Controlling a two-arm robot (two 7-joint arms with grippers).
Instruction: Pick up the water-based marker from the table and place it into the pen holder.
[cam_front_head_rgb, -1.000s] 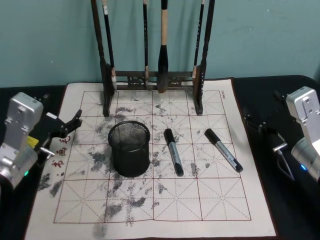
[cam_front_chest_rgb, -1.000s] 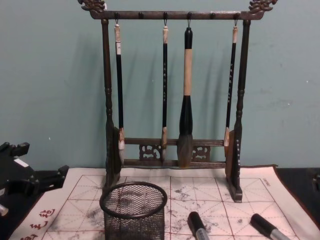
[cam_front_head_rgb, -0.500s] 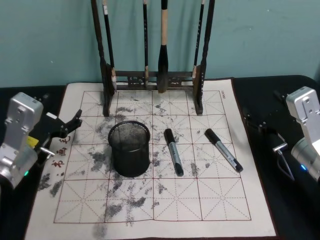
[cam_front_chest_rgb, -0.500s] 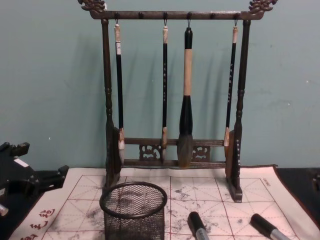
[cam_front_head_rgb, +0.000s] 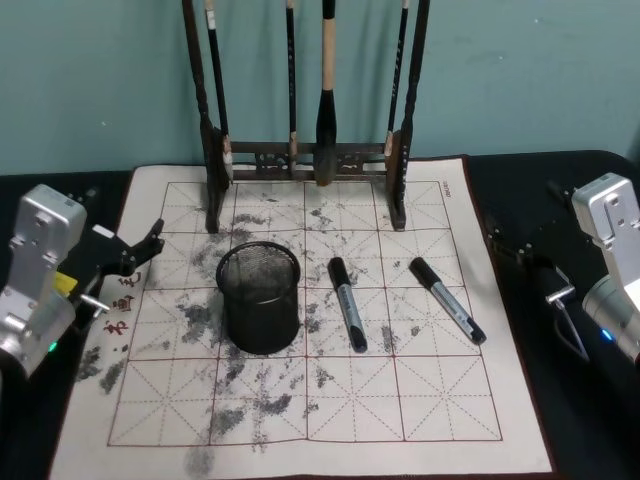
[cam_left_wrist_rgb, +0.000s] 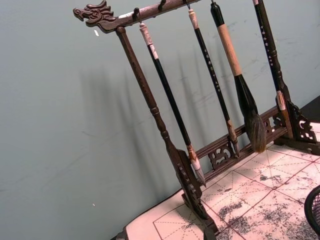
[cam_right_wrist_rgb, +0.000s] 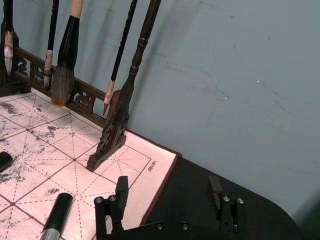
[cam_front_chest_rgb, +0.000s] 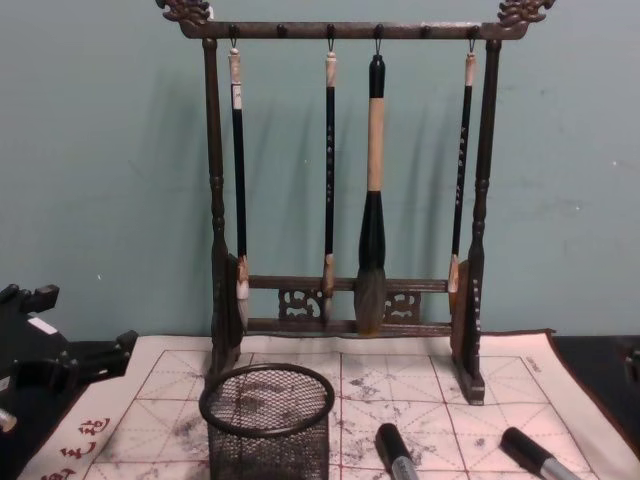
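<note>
Pick not begun; left gripper (cam_front_head_rgb: 140, 252) and right gripper (cam_right_wrist_rgb: 168, 184) sit wide open, empty. Next, right gripper must straddle the nearest marker (cam_front_head_rgb: 447, 300).

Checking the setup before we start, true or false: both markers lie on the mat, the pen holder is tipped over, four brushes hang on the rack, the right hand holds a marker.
1. True: the inner marker and outer marker lie flat on the mat.
2. False: the pen holder stands upright, left of them.
3. True: four brushes hang on the rack.
4. False: the right hand is open and empty by the mat's right edge; the left hand is open at its left edge.
</note>
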